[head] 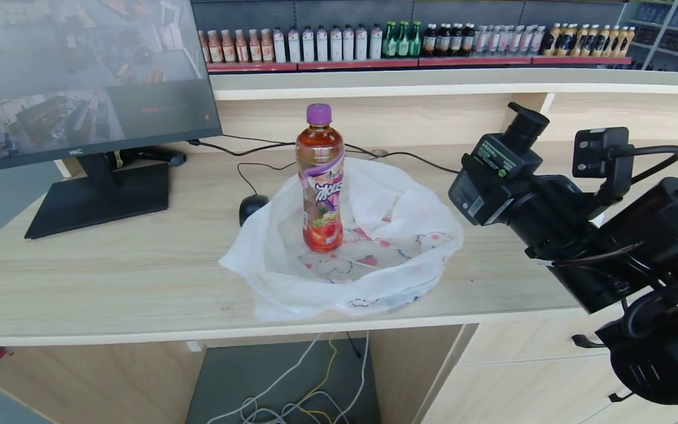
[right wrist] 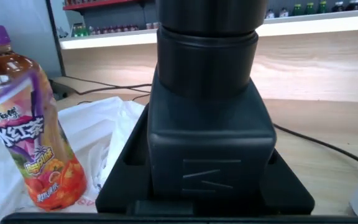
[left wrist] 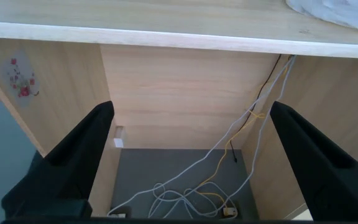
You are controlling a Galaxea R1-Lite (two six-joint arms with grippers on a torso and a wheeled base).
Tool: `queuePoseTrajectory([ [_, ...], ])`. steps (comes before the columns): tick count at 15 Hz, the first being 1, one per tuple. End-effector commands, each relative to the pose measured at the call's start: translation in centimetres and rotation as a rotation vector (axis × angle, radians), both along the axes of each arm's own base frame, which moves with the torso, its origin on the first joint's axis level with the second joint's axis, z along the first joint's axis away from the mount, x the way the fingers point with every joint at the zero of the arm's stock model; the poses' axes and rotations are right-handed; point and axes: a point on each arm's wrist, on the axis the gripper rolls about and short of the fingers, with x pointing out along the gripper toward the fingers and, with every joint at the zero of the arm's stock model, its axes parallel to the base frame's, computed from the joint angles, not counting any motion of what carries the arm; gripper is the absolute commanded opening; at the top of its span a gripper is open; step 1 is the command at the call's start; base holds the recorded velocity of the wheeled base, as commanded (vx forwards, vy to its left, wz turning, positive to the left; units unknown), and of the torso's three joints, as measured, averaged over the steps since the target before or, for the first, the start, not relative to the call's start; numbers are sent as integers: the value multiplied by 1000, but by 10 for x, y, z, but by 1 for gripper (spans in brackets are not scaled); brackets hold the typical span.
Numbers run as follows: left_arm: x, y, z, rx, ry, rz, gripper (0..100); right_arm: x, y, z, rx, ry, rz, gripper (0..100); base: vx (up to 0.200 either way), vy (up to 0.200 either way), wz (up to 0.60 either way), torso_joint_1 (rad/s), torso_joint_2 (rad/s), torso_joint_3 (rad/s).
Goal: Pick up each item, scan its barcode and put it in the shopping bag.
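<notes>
Right tool: clamped tight on the black pump bottle, and that's all it grips. The pump bottle's top is tipped up and away.
Pump bottle position: up in the air over the right part of the table, just right of the shopping bag. It touches neither the bag nor the bottle.
Right arm: it comes in from the near right, lifted above the table's near edge, with the wrist angled to the far left, toward the bag.
Left tool: fingers spread wide apart, nothing between them, nothing touched.
Left arm: down low, below the table's front edge. It faces the open recess underneath, where loose cables in white and yellow lie tangled on a dark floor panel.
Bottle: standing upright inside the shopping bag, purple cap on top, reddish drink showing. The right wrist view has it close beside the pump bottle.
Shopping bag: white with a red print, spread open and slumped flat on the middle of the table, its rim bunched around the bottle.
Mouse: on the table, just left of the bag.
Monitor: far left on the table, on its black stand.
Shelf: well behind the table, with a row of bottles.
</notes>
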Motion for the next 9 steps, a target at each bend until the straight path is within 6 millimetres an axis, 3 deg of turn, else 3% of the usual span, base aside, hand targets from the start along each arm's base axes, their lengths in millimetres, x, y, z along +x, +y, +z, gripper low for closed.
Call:
queuePoseTrajectory([
  [1, 0, 0, 0, 0, 0, 0, 100, -9, 11, 4, 7, -14, 46, 0, 0, 200, 0, 2, 2, 2],
  [2, 0, 0, 0, 0, 0, 0, 100, -11, 17, 4, 6, -13, 66, 0, 0, 200, 0, 17, 2, 2],
  [6, 0, 0, 0, 5, 0, 0, 100, -6, 23, -5, -7, 13, 74, 0, 0, 0, 0, 0, 0, 0],
  [9, 0, 0, 0, 5, 0, 0, 100, -1, 25, -24, -38, 75, 76, 0, 0, 0, 0, 0, 0, 0],
])
